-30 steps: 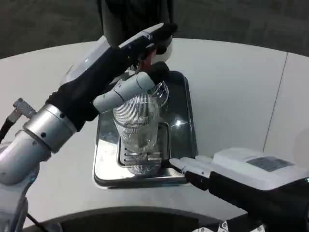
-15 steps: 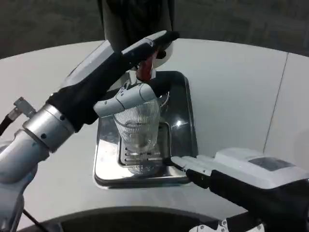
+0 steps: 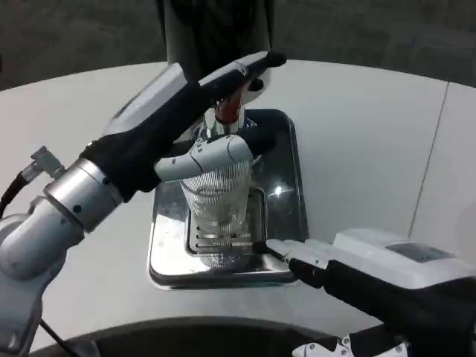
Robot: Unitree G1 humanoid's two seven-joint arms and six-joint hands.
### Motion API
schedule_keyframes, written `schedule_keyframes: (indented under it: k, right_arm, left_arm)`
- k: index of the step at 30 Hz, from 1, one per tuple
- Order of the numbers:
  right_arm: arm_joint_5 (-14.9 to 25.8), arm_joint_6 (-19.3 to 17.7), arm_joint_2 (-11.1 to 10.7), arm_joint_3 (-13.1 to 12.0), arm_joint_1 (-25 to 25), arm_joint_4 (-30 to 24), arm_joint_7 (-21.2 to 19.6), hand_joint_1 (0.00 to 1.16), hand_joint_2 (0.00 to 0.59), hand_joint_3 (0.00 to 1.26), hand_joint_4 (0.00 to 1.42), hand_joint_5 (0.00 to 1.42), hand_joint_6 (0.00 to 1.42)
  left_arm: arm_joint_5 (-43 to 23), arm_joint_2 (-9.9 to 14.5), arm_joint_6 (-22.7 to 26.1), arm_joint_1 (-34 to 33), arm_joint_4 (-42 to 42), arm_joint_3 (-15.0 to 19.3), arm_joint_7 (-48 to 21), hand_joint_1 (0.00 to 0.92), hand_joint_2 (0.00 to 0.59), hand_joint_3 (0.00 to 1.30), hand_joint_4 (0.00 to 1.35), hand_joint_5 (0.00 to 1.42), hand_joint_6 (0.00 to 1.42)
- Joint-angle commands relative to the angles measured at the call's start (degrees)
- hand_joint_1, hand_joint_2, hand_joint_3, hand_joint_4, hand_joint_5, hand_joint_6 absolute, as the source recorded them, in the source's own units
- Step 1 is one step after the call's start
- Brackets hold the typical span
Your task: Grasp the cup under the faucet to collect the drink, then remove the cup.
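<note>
On the grille of the steel drip tray (image 3: 286,186), a little below the picture's middle, stands the ribbed clear cup (image 3: 216,204), upright and right beneath the red-handled faucet (image 3: 227,108) at its 12 o'clock. Whether any drink has collected in it I cannot tell; the glass looks clear. The left hand (image 3: 216,111) reaches in from 9 o'clock, one white finger held above the cup and the longer ones stretched up past the faucet handle; it is at the faucet handle, not gripping the cup. The right hand (image 3: 297,256) lies at the cup's 4 o'clock by the tray's near corner, fingers straight and together, holding nothing. On the white table (image 3: 372,134), the cup sits placed for filling; collecting and removal look left to do.
</note>
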Motion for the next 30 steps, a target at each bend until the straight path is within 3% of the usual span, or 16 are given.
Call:
schedule_keyframes:
  k: [1,11,17,19,21,25,30]
  right_arm:
    - [0.2,0.5,-0.6,0.6,0.6,-0.8,-1.2,0.50,0.466,0.00,0.00,0.00,0.00]
    - [0.4,2.8,-1.8,3.4,0.9,-0.8,-4.1,0.51,0.471,0.00,0.00,0.00,0.00]
    - [0.2,4.4,-0.9,4.4,2.8,0.4,-10.1,0.60,0.441,0.02,0.00,0.00,0.00]
    - [0.3,4.1,-0.1,4.8,3.7,1.5,-13.8,0.65,0.407,0.06,0.00,0.00,0.00]
    - [1.3,3.2,3.1,3.8,6.6,3.4,-21.4,0.72,0.329,0.02,0.01,0.00,0.00]
    - [5.8,1.7,8.7,0.2,11.4,7.5,-34.8,0.77,0.264,0.00,0.00,0.00,0.00]
    - [10.5,-0.6,11.6,-1.1,12.6,13.4,-44.8,0.79,0.229,0.00,0.00,0.00,0.00]
  left_arm:
    - [2.3,0.7,-1.7,0.0,0.8,-2.3,-1.7,0.000,0.111,0.14,0.07,0.16,0.08]
    - [7.2,1.8,-4.2,-0.4,1.3,-3.7,0.0,0.000,0.114,0.14,0.08,0.16,0.07]
    - [5.7,1.3,-3.8,-0.9,3.3,-3.2,0.3,0.000,0.115,0.14,0.08,0.16,0.07]
    - [5.3,1.2,-3.7,-0.9,3.7,-3.1,0.3,0.000,0.115,0.14,0.08,0.16,0.07]
    - [5.2,1.2,-3.7,-1.0,3.6,-3.0,0.4,0.000,0.109,0.13,0.08,0.16,0.07]
    - [4.9,1.4,-3.6,-0.8,3.6,-2.7,0.3,0.000,0.110,0.06,0.07,0.16,0.07]
    - [4.8,1.2,-3.9,-0.8,4.2,-2.7,0.5,0.000,0.111,0.05,0.07,0.15,0.07]
